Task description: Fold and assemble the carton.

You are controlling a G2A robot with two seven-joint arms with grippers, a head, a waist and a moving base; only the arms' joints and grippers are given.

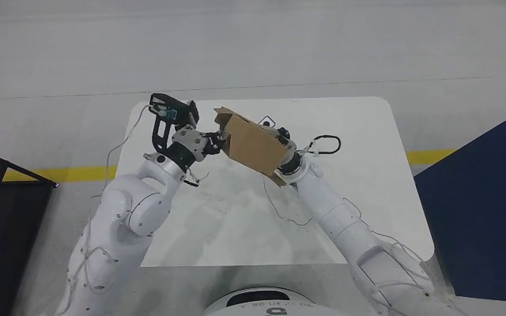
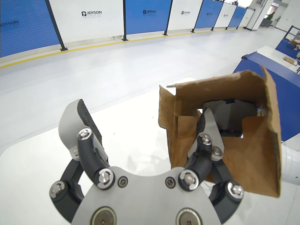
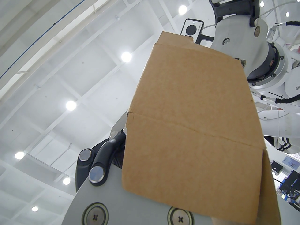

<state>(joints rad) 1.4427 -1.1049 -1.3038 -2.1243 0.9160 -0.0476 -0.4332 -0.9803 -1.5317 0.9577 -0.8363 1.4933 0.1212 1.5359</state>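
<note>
White table (image 1: 356, 174) | carton (image 1: 253, 146) aloft, long axis diagonal | mouth facing left fingers (image 2: 70, 118)

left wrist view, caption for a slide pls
Open left end effector, one finger at the open end of the carton, over the white table

The carton (image 1: 254, 144) hangs over the far middle of the bench (image 1: 371, 229), hemmed in by an arm on each side. The left gripper (image 2: 144, 111) has its jaws spread, one jaw inside the carton's open end. There is room to pass between the forearms and along the bench's right side, past a black cable loop (image 1: 326, 144).
</note>
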